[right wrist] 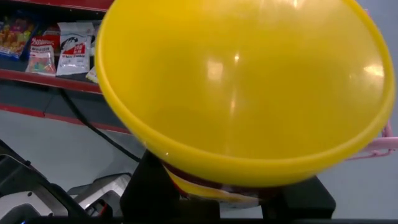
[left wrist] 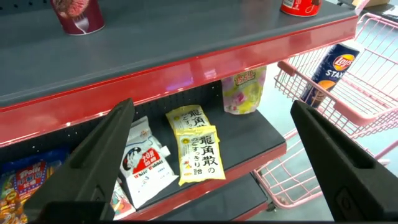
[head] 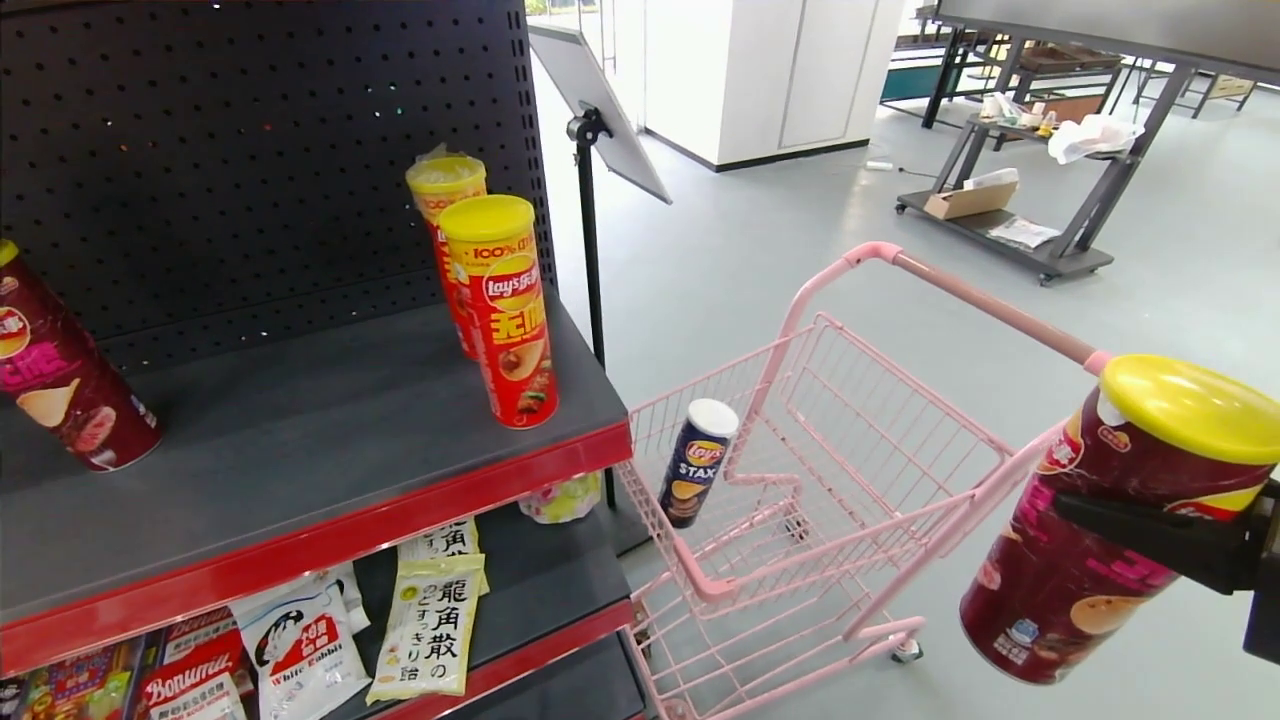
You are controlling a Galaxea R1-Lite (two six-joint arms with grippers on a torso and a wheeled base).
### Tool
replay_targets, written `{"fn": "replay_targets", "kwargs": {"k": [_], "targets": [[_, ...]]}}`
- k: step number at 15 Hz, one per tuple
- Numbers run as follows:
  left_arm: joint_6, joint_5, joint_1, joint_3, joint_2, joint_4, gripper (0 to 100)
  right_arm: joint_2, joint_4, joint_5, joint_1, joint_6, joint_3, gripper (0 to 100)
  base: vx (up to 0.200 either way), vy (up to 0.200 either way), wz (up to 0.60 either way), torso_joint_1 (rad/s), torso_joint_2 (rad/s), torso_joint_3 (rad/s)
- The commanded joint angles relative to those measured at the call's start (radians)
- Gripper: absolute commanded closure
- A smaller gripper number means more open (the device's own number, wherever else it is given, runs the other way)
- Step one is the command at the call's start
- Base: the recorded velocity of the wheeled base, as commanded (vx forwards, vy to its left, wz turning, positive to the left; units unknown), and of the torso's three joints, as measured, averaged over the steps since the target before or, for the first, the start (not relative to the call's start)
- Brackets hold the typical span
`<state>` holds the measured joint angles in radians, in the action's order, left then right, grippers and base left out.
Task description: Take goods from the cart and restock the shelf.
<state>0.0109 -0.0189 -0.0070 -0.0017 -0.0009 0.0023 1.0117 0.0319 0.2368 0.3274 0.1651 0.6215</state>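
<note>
A broad bare stretch of the top shelf [head: 300, 440] is lying open between the maroon chip can [head: 70, 380] at its left and the two red chip cans [head: 510, 310] standing near its right front corner. The pegboard [head: 250, 150] is closing off the back. The pink cart [head: 880, 430] is standing between the shelf and the right pincer [head: 1140, 530], which is gripping a second maroon can [head: 1050, 600].

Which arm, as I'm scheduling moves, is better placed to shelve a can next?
Right: the right hand grips a yellow-lidded can beside the cart; the left hand is open and empty.

Chip cans [head: 510, 310] on shelf [head: 300, 440], cart [head: 850, 480] right, lone can [head: 698, 462] inside
</note>
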Motion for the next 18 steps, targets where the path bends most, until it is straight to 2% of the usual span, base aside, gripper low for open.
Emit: {"fn": "replay_targets", "kwargs": {"k": [1,6,9,12,18], "targets": [[0.000,0.001,0.001,0.000,0.001,-0.001,0,0.004,0.002,0.001,0.001,0.001,0.001,100,0.000,0.000,0.60,0.007,0.00,0.007],[-0.006,0.002,0.001,0.000,0.001,0.001,0,0.001,0.002,0.002,0.001,0.002,0.000,100,0.000,0.000,0.60,0.009,0.00,0.000],[0.001,0.001,0.001,0.000,0.001,-0.001,0,-0.002,0.003,0.004,0.002,0.004,-0.005,100,0.000,0.000,0.00,0.000,0.00,0.000],[0.001,0.001,0.001,0.000,0.001,-0.001,0,-0.008,0.003,0.004,0.004,0.004,-0.006,100,-0.200,0.000,0.00,0.004,0.01,0.002],[0.000,0.002,0.001,0.000,0.001,-0.001,0,-0.035,0.006,0.004,0.004,0.031,-0.040,100,0.000,0.000,0.00,0.000,0.00,0.000]]}}
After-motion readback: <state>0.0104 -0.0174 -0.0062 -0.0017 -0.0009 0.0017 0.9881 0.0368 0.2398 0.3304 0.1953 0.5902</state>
